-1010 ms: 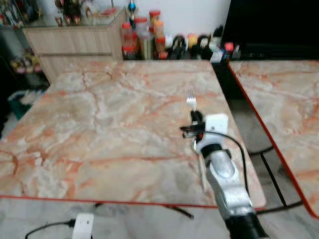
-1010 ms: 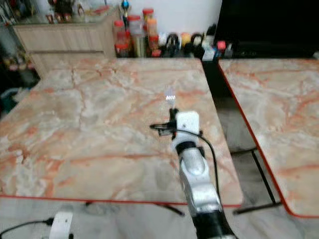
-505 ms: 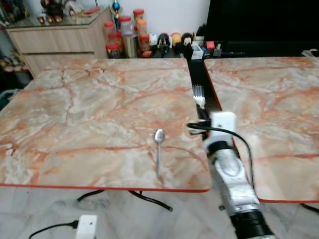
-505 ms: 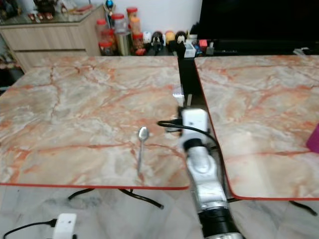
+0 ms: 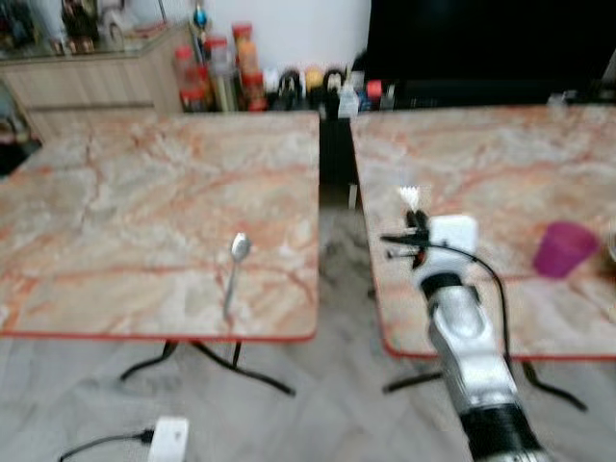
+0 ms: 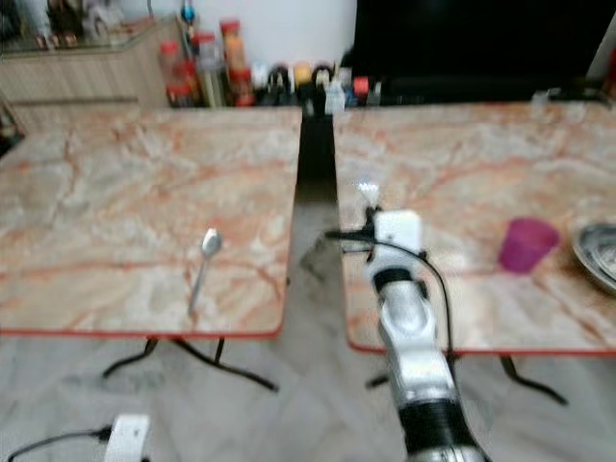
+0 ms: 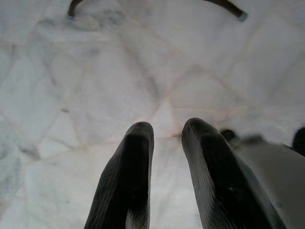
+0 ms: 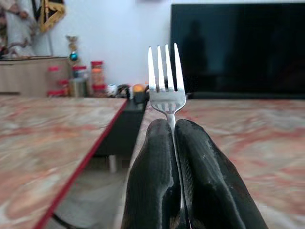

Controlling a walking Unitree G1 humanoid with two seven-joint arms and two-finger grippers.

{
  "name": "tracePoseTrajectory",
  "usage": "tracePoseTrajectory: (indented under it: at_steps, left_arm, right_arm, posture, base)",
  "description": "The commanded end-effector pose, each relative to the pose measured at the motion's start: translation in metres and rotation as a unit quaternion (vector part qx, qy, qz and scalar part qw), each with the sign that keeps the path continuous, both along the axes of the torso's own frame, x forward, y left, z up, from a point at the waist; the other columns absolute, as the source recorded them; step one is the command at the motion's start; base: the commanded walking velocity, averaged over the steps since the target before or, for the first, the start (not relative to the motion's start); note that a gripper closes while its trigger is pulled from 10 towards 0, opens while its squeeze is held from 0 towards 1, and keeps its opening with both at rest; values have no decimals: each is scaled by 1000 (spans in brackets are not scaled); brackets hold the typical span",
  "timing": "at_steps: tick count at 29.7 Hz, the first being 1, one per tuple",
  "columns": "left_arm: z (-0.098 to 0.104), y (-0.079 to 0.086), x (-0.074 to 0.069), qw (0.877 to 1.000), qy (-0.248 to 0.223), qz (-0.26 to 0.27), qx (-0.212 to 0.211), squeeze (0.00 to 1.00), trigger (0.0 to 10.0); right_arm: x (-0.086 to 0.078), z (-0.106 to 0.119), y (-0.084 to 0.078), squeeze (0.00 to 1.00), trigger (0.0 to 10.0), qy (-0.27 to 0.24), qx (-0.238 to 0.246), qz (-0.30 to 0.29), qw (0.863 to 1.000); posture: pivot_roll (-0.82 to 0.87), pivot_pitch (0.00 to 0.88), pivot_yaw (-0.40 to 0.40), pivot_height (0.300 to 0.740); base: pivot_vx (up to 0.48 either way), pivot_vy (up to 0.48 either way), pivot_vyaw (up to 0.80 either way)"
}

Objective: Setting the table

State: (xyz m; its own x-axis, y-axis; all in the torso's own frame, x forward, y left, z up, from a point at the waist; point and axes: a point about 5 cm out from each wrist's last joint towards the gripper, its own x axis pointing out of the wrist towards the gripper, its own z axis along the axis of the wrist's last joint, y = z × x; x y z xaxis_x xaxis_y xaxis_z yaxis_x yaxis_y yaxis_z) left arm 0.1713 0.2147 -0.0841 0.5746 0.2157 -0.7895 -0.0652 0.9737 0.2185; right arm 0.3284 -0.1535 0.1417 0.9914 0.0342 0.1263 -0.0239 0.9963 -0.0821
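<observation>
- Two marble tabletops stood side by side, a dark gap between them, jars along the back wall.
- Left of centre, a spoon (image 5: pixel 234 272) lay on the left tabletop (image 5: pixel 115 212).
- The left hand (image 7: pixel 164 167), narrowly parted and empty, pointed at the floor.
- Right of centre, the right hand (image 8: pixel 175 143) pinched a fork (image 8: pixel 165 81) nearly level over the right tabletop (image 6: pixel 462 183).
- Further right sat a purple cup (image 6: pixel 526 243) and a metal dish (image 6: pixel 599 252).
- The step looked like carrying; next, lowering the fork beside the dish.

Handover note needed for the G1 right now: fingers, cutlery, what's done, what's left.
Right gripper: fingers shut on the fork, tines forward, over the near edge of the right table.
Left gripper: idle, fingers a little apart, holding nothing, pointed at the floor.
Spoon: lying on the left table.
Purple cup and metal dish: on the right table.
Done: spoon is down.
Left: place the fork.
</observation>
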Motion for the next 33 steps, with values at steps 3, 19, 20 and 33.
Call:
tracePoseTrajectory:
  at_steps: [3,19,20,33]
  left_arm:
    - [1,8,-1,1000,1,3,10,0,10000]
    - [2,5,2,1000,-2,2,8,0,10000]
    - [2,5,2,1000,-2,2,8,0,10000]
    - [2,4,2,1000,-3,2,6,0,10000]
  right_arm:
    - [2,6,9,0,10000,-10,6,13,1000]
    - [1,4,10,0,10000,-7,4,17,1000]
    - [1,4,10,0,10000,-7,4,17,1000]
    - [1,1,10,0,10000,-3,3,18,1000]
  posture:
    - [-65,0,41,740]
    - [-69,0,37,740]
    - [-69,0,37,740]
    - [-69,0,36,740]
  base:
    - [0,-368,0]
    - [0,-357,0]
    - [0,-345,0]
    - [0,-334,0]
